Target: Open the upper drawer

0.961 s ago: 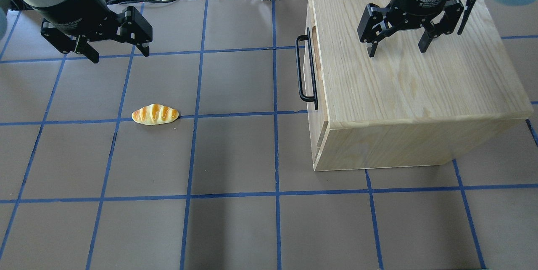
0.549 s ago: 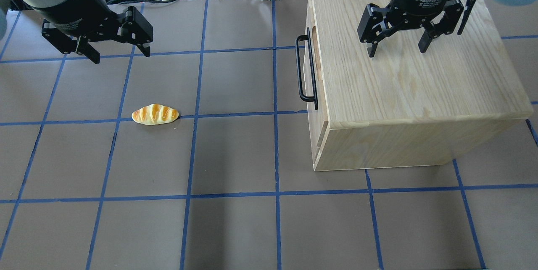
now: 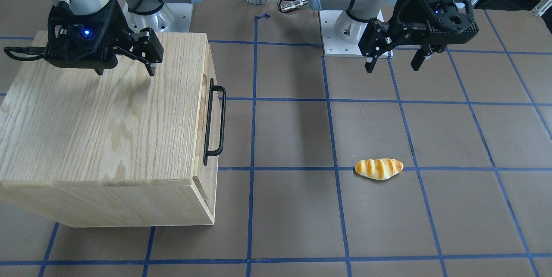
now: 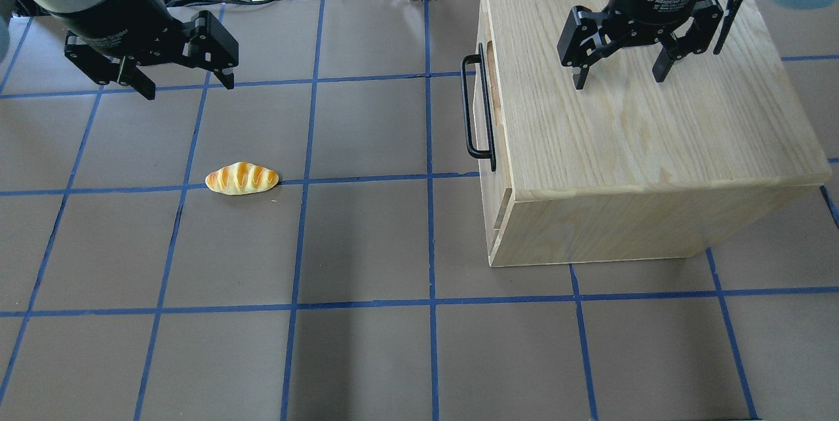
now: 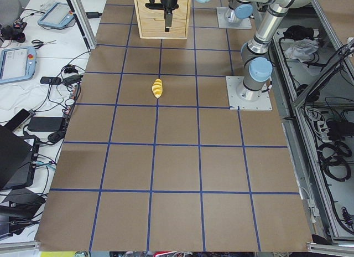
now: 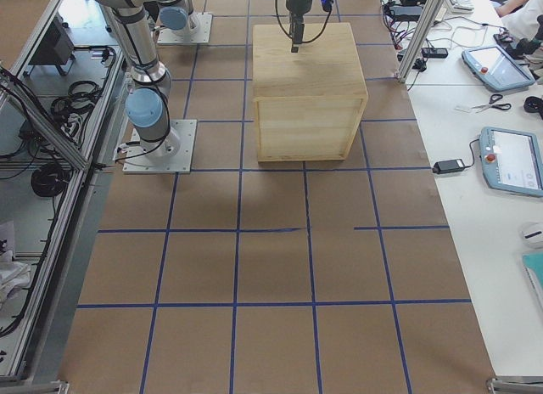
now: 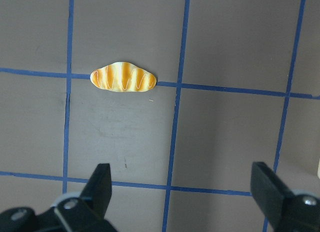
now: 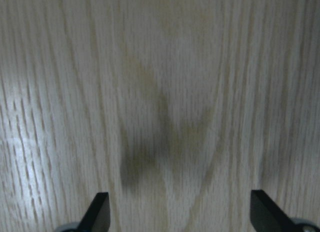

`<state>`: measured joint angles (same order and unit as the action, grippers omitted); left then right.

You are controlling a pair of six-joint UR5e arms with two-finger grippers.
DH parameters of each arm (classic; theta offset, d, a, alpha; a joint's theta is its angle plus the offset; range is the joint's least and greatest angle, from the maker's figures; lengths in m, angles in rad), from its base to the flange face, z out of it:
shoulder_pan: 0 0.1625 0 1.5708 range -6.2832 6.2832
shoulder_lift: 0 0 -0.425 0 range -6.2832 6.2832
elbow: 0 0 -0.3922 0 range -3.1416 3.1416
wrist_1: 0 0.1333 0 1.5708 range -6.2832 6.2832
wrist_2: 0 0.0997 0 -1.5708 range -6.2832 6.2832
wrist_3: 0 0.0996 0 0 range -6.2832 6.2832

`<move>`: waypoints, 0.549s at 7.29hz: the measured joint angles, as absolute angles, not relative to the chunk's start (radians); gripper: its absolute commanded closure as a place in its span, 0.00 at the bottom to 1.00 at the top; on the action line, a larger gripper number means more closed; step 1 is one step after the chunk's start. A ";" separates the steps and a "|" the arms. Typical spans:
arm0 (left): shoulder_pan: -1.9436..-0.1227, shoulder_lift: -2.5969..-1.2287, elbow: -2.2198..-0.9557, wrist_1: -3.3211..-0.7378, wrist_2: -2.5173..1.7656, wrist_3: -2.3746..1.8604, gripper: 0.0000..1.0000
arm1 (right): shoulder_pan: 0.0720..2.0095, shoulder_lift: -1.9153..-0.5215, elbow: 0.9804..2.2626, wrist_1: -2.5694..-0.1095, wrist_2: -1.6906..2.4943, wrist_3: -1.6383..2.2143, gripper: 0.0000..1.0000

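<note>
**Two pincers spread, drawer closed**

The left pincer [image 4: 188, 86] hangs over the tabletop [image 4: 367, 244], pointing down, wide open and empty. The right pincer [image 4: 620, 80], equally spread and empty, hovers above the top of the single cabinet [image 4: 642, 132]. The upper drawer [image 3: 203, 78] sits closed in the cabinet's front, its black handle [image 4: 467, 106] untouched. One bread roll [image 4: 242, 179] lies on the tabletop.
</note>
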<state>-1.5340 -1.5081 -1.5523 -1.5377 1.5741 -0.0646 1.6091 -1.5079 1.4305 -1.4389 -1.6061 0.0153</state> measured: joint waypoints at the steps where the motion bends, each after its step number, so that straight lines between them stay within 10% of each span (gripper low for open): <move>1: -1.535 -1.515 -1.552 -1.539 1.572 -0.066 0.00 | 1.609 -1.508 1.430 -1.439 -1.606 0.015 0.00; 4: -1.595 -1.566 -1.541 -1.532 1.519 -0.087 0.00 | 1.609 -1.508 1.431 -1.439 -1.606 0.015 0.00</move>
<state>-1.5948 -1.5656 -1.5411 -1.5319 1.5187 -0.0874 1.6091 -1.5079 1.4306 -1.4389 -1.6061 0.0153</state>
